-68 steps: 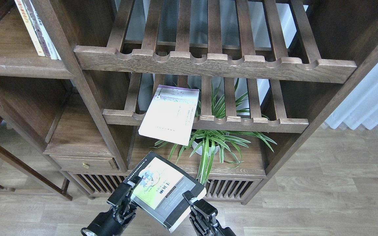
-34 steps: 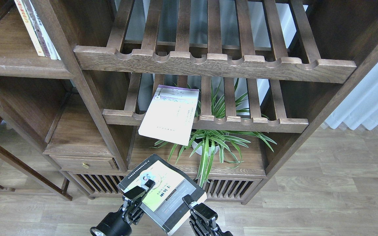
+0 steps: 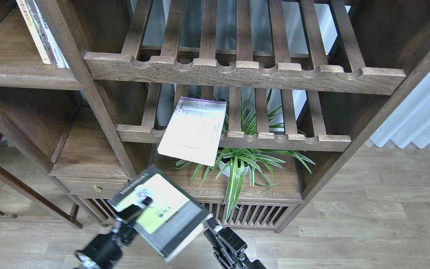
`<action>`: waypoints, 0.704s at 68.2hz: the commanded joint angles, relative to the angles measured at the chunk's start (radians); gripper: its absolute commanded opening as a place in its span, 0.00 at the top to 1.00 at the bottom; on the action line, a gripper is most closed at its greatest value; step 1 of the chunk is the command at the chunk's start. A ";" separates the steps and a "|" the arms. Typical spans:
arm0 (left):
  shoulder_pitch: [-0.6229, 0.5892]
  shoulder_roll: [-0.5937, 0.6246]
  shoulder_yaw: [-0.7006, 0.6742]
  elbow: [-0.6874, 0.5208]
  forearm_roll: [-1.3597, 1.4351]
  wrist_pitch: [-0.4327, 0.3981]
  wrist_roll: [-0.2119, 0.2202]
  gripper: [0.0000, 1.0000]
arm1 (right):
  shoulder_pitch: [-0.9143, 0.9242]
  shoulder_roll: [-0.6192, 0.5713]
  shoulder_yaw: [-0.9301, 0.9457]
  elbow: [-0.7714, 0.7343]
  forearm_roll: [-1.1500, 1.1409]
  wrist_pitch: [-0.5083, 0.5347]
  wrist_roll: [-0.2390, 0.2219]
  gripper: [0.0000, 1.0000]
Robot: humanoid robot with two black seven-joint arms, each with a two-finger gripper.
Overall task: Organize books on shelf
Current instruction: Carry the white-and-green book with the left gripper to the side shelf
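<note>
At the upper left of the frame a flat dark-brown plank shelf [image 3: 17, 76] with a rounded front edge carries a few upright paperbacks [image 3: 41, 31], their thin spines leaning slightly. Below it, at left centre, a small wooden drawer [image 3: 93, 186] shows a round brass knob.

At the bottom left, the left gripper [image 3: 134, 209] reaches up from a blurred black arm; its fingers are clamped on the left edge of the thick book [image 3: 161, 211], one finger lying over the glossy yellow-green cover. The book is a chunky rectangle with a black border and a pale page block along its lower right edge, tilted and held in the air in front of the cabinet base. Just to its right, the right gripper [image 3: 211, 226] stands at the book's lower right corner; its fingers are open and merely stand beside it.

In the middle of the frame the thin lavender-white book [image 3: 194, 130] lies askew on the lower slatted rack [image 3: 274, 140], its smooth cover overhanging the scalloped front rail. Behind and beneath it a spider plant [image 3: 245, 160] with long striped leaves sits in a white pot. The upper slatted rack [image 3: 245, 73] spans the top. At the far right hangs a pleated white curtain [image 3: 422, 116] above grey wood-grain flooring [image 3: 368, 224].
</note>
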 commanded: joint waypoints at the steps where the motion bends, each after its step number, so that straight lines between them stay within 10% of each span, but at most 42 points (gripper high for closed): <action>1: 0.070 0.094 -0.108 -0.062 -0.001 0.000 0.000 0.95 | 0.004 0.000 0.000 -0.001 0.000 0.000 0.000 0.00; 48: 0.179 0.420 -0.685 -0.183 -0.002 0.000 0.053 0.95 | 0.002 0.000 -0.001 -0.016 -0.005 0.000 -0.001 0.00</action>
